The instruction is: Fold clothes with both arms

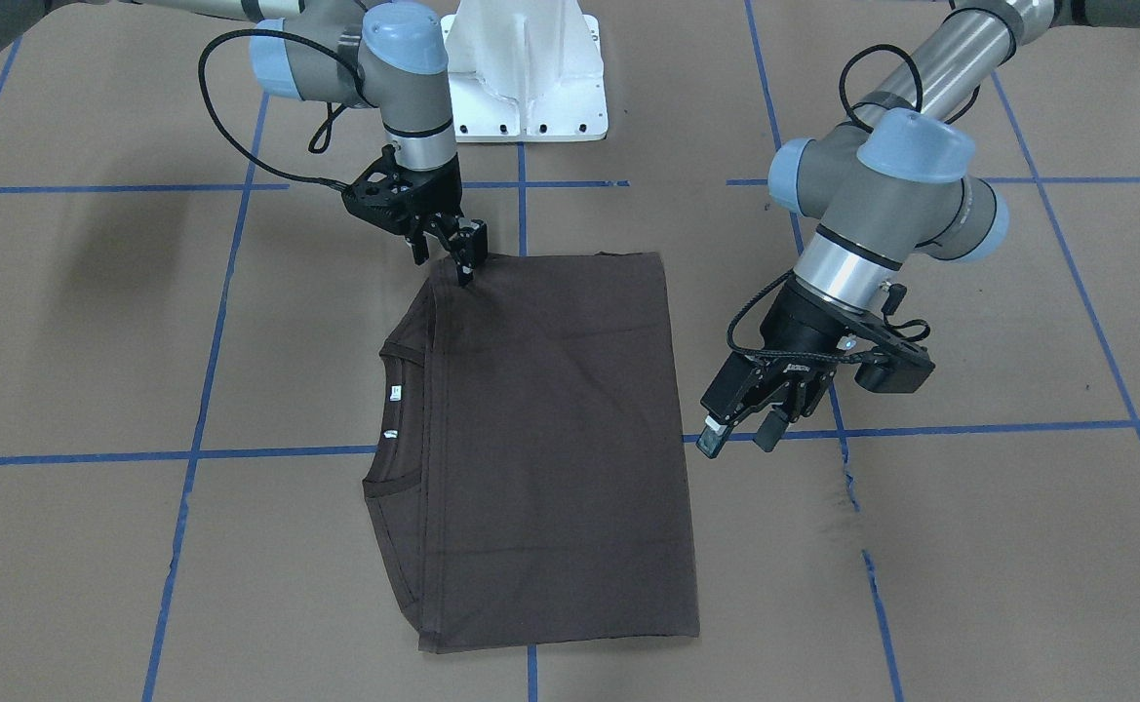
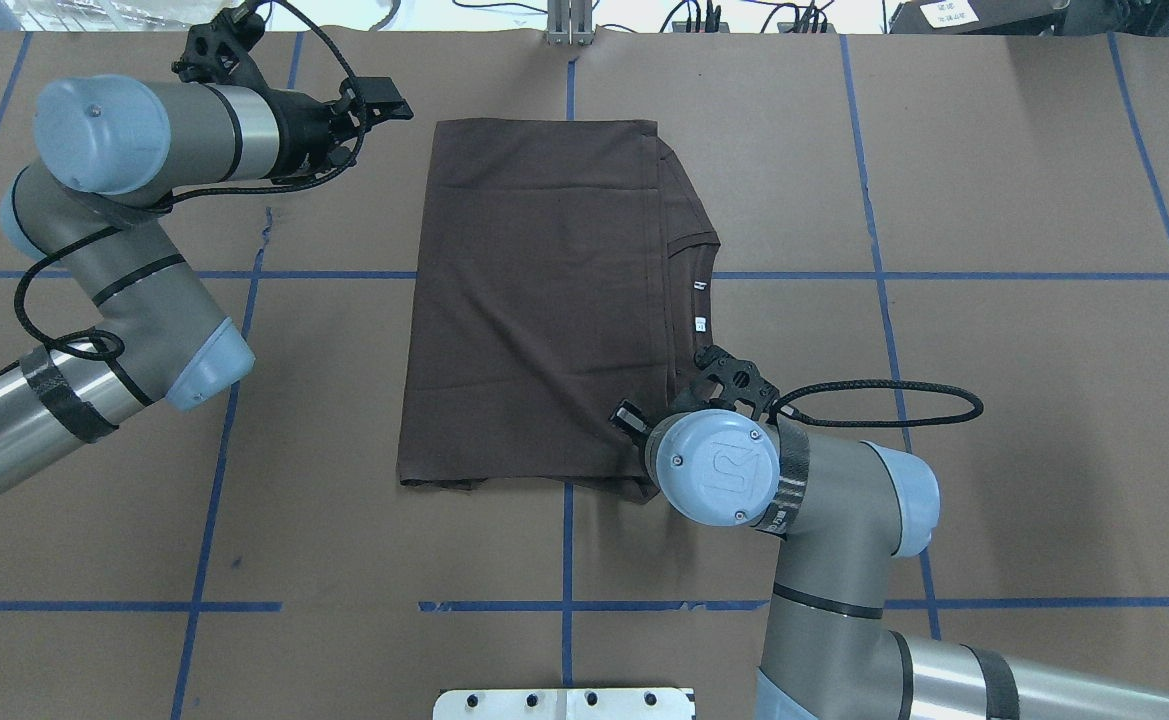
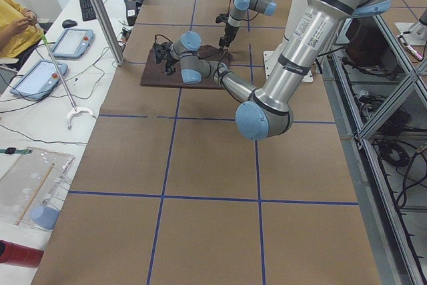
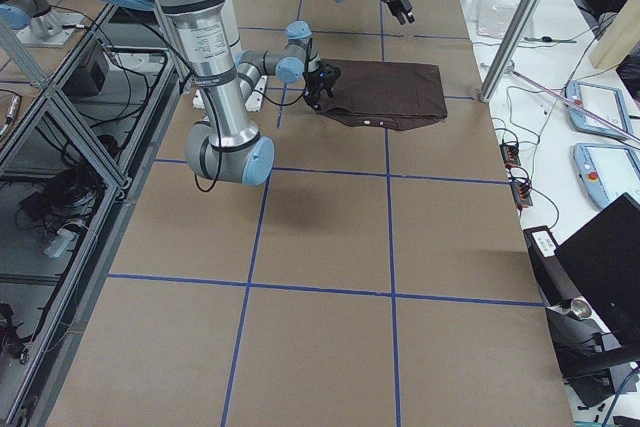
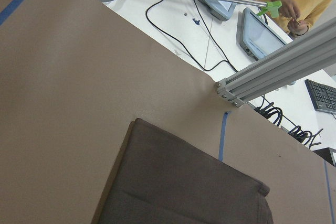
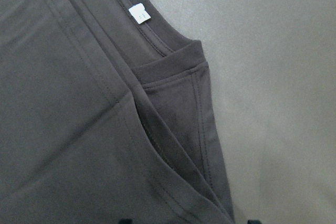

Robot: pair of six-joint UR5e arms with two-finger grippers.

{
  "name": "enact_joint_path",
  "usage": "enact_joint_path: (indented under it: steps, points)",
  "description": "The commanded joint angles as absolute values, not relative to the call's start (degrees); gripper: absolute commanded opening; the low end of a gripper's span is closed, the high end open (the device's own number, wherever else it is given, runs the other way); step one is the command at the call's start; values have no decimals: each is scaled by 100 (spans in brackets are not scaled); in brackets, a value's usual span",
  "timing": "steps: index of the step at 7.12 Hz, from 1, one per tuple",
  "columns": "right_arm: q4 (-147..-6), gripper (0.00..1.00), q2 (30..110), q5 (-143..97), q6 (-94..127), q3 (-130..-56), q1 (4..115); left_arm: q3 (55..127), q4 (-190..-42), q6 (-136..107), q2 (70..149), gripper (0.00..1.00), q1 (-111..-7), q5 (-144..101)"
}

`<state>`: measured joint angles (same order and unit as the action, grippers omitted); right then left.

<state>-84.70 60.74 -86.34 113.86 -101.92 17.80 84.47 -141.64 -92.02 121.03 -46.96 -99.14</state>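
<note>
The dark brown T-shirt [image 1: 550,439] lies flat on the table, folded into a long rectangle [image 2: 534,300]. Its ribbed collar [image 1: 399,429] and white neck tags [image 6: 138,14] face the robot's right. My right gripper [image 1: 443,265] is open, low over the shirt's shoulder corner nearest the robot, one finger touching the edge. In the right wrist view the shirt fills the left and middle of the frame. My left gripper [image 1: 740,441] is open and empty, hovering just off the shirt's plain long edge. The left wrist view shows a shirt corner [image 5: 184,187].
The white pedestal base [image 1: 526,78] stands at the robot's side of the table. Blue tape lines [image 1: 277,453] grid the brown surface. Past the far edge stand an aluminium post [image 5: 273,72], tablets [image 3: 37,78], cables and a seated operator [image 3: 13,18].
</note>
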Motion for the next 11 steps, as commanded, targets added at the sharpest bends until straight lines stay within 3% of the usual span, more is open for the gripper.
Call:
enact_joint_path:
  steps: [1, 5, 10, 11]
  points:
    - [-8473, 78, 6029, -8657, 11373, -10055, 1767, 8455, -14168, -9202, 12103, 100, -4693, -9914]
    - [-8473, 64, 6038, -8762, 11373, -10037, 1740, 8473, -14159, -9202, 12103, 100, -4702, -9905]
    - [-8473, 16, 6038, -8789, 11382, -10037, 1731, 8543, -14159, -9211, 12103, 100, -4702, -9905]
    - [-8464, 0, 6029, -8850, 11364, -10046, 1731, 8543, -14159, -9211, 12103, 100, -4702, -9905]
